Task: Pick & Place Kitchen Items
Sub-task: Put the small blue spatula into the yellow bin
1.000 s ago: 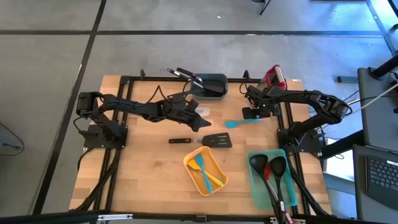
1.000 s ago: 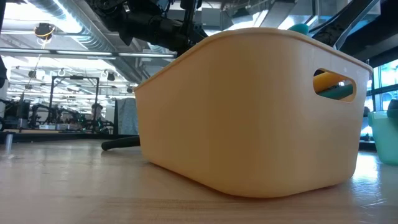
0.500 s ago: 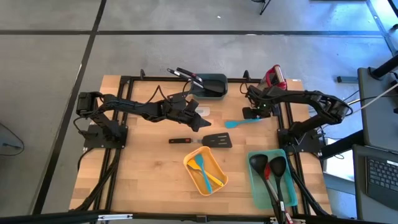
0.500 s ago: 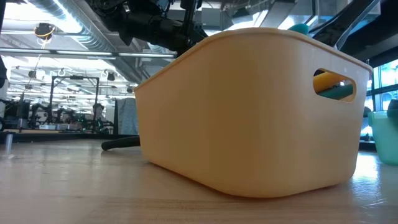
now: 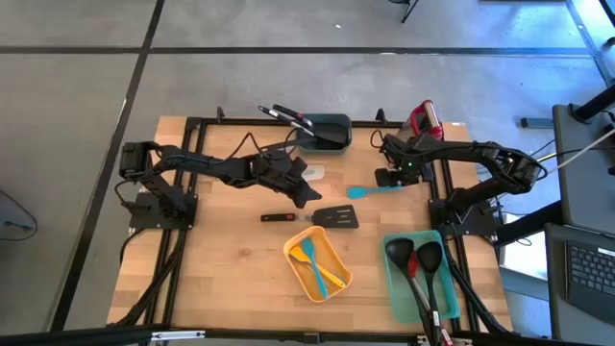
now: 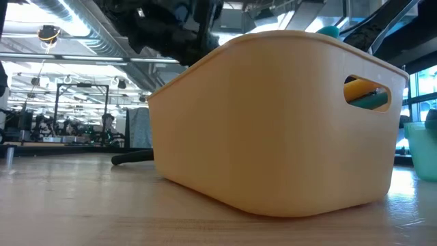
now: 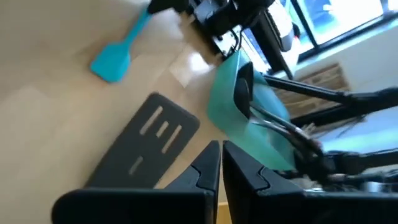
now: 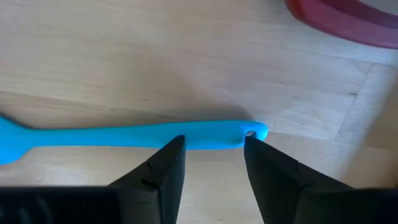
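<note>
Teal spatula (image 8: 124, 135) under right gripper (image 8: 211, 163)

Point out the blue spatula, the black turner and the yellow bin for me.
blue spatula (image 8: 124, 134): right wrist view, middle of its handle.
black turner (image 5: 338, 216): high view, its slotted blade.
yellow bin (image 5: 338, 261): high view, its right-hand rim.

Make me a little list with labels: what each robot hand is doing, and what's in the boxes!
left gripper: shut, empty, above the black turner
right gripper: open, fingers either side of the teal spatula handle end
yellow bin: teal and orange spatulas
teal bin: two black ladles
dark bin: more utensils
</note>
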